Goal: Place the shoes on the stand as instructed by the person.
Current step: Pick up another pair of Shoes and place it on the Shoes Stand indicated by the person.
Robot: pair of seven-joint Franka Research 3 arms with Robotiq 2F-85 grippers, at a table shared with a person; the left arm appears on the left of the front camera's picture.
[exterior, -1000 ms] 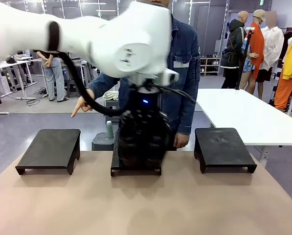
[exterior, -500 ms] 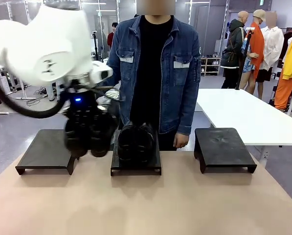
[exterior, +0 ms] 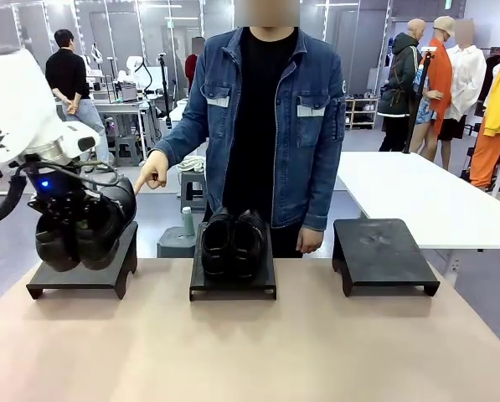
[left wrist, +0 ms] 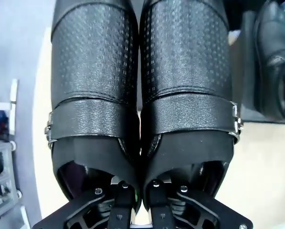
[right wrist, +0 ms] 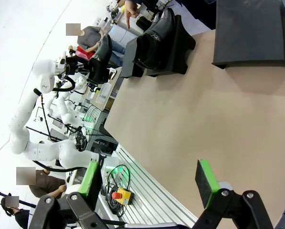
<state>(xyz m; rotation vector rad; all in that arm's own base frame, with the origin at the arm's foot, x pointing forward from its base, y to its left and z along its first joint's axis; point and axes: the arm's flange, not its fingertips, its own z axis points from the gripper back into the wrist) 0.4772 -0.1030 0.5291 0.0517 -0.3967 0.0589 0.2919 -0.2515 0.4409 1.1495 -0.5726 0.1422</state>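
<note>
My left gripper is shut on a pair of glossy black shoes, pinching their inner sides together. It holds them, toes to the back, just above the left stand. In the left wrist view the gripper grips the two heels and the shoes hang below. A second pair of shoes rests on the middle stand. The person stands behind it, and one hand points down at the left stand. My right gripper is open and hovers over the table's near edge.
The right stand is bare. Brown table surface stretches in front of the three stands. A white table stands at the back right, with another person and benches at the back left.
My left arm has swung from the middle stand to the left, carrying the pair of shoes over the left stand. This has uncovered the pair on the middle stand.
</note>
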